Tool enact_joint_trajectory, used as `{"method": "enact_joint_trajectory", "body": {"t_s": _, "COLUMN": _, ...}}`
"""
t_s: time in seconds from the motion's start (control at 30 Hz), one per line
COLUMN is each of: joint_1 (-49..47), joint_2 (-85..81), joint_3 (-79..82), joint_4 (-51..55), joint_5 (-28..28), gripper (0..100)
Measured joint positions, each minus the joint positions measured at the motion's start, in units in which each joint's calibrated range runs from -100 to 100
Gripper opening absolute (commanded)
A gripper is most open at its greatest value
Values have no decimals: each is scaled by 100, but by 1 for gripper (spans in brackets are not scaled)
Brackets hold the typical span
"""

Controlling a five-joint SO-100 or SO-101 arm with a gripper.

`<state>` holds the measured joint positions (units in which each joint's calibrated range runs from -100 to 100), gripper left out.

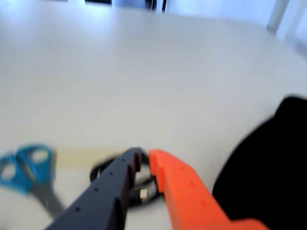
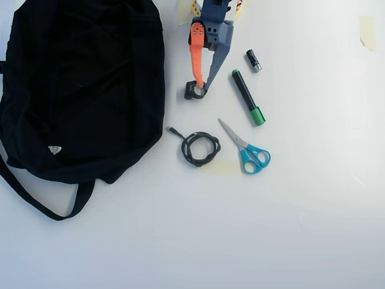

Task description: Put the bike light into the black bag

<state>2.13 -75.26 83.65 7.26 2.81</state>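
The bike light point(image 2: 191, 92), a small black ring with a block, lies just right of the black bag point(image 2: 84, 84) in the overhead view. My gripper point(image 2: 200, 89) reaches down onto it, orange and dark fingers closed together around it. The wrist view is blurred. There the bike light point(image 1: 144, 192) shows as a dark piece with a pale patch wedged between the two fingers of the gripper point(image 1: 145, 155). The black bag point(image 1: 268, 167) fills the lower right corner. I cannot tell if the light is off the table.
In the overhead view a coiled black cable point(image 2: 201, 148), blue-handled scissors point(image 2: 248, 150), a green-capped marker point(image 2: 247, 96) and a small battery point(image 2: 253, 60) lie around the gripper. The bag's strap point(image 2: 42, 201) loops toward the front. The scissors point(image 1: 29, 172) show left in the wrist view.
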Motion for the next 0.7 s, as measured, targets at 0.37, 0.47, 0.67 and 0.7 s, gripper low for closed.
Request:
{"method": "enact_joint_trajectory", "body": {"t_s": 0.37, "joint_1": -7, "joint_2": 3288, "joint_3": -3624, "joint_4": -69, "joint_5": 0, "gripper": 2}}
{"method": "enact_joint_trajectory", "body": {"t_s": 0.47, "joint_1": -7, "joint_2": 3894, "joint_3": -4442, "joint_4": 275, "joint_5": 0, "gripper": 2}}
{"method": "enact_joint_trajectory", "body": {"t_s": 0.67, "joint_1": -7, "joint_2": 5405, "joint_3": -7068, "joint_4": 2044, "joint_5": 0, "gripper": 2}}
{"method": "enact_joint_trajectory", "body": {"t_s": 0.7, "joint_1": -7, "joint_2": 5612, "joint_3": -7453, "joint_4": 2224, "joint_5": 0, "gripper": 2}}
